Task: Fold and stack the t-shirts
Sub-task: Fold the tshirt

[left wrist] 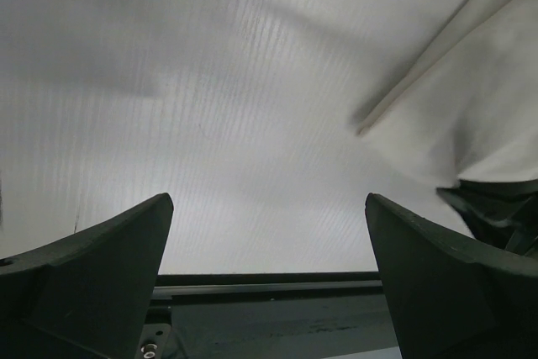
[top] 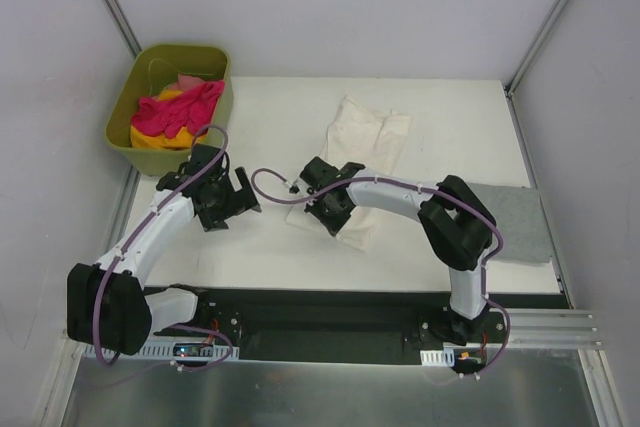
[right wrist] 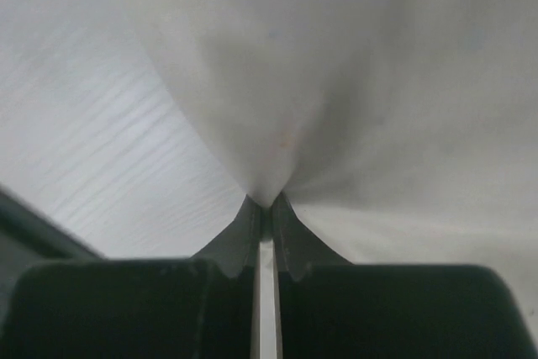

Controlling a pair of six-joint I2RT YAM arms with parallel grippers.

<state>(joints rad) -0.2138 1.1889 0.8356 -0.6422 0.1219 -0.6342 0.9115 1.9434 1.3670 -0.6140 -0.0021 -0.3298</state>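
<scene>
A cream-white t-shirt lies partly folded in the middle of the white table. My right gripper is shut on its near left edge; in the right wrist view the cloth is pinched between the fingertips. My left gripper is open and empty, just left of the shirt, low over the table; the shirt's edge shows at the right of the left wrist view. A grey t-shirt lies folded flat at the right edge. Pink, yellow and red shirts sit in the tub.
An olive-green plastic tub stands at the table's far left corner. Bare white table lies between the tub and the cream shirt. The black front rail runs along the near edge.
</scene>
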